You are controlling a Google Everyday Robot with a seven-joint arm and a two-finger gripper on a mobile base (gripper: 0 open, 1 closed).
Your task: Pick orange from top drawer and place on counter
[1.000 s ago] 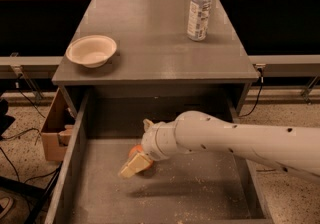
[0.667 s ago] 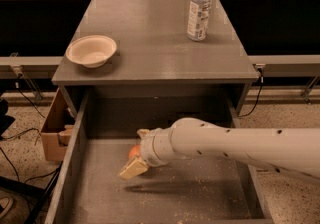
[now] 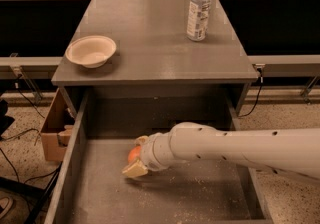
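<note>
The orange point(image 3: 133, 155) lies on the crumb-speckled bottom of the pulled-out top drawer point(image 3: 165, 200), left of its middle. My gripper point(image 3: 137, 155) at the end of the white arm reaches in from the right, low over the drawer bottom. Its tan fingers point(image 3: 135, 169) are closing, one on the near side and one on the far side of the orange, which sits between them. The grey counter point(image 3: 150, 43) is above the drawer.
A cream bowl point(image 3: 91, 51) sits on the counter's left side and a clear water bottle point(image 3: 199, 9) at its back right. A brown cardboard box point(image 3: 52, 130) stands on the floor left of the drawer. Cables run along the floor at left.
My gripper has moved down a little and begun to close, so the orange now sits between its fingers.
</note>
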